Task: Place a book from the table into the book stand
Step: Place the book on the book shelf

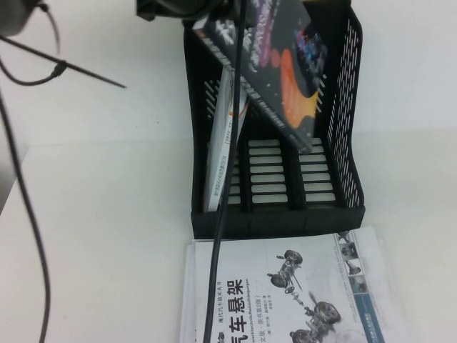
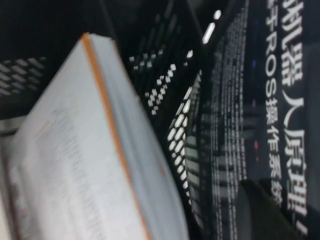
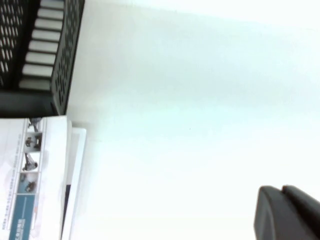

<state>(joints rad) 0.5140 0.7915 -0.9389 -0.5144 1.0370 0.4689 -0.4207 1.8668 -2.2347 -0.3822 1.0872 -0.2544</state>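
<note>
**Dark book held over the stand**

The white table (image 1: 107, 214) is seen under one black book stand (image 1: 343, 107) with three slots. At least four books are counted. The book (image 1: 285, 64) is held tilted above the middle and right slots, gripped by the left gripper (image 1: 178, 8). A white book (image 1: 218, 153) leans in the left slot. Another white book (image 1: 285, 286) lies in front. The right gripper (image 3: 287, 215), over bare table, is closed.

Left pincer (image 1: 187, 7) raised at far edge of high view, clamped. Right pincer (image 3: 287, 212) low, fingers closed.
</note>
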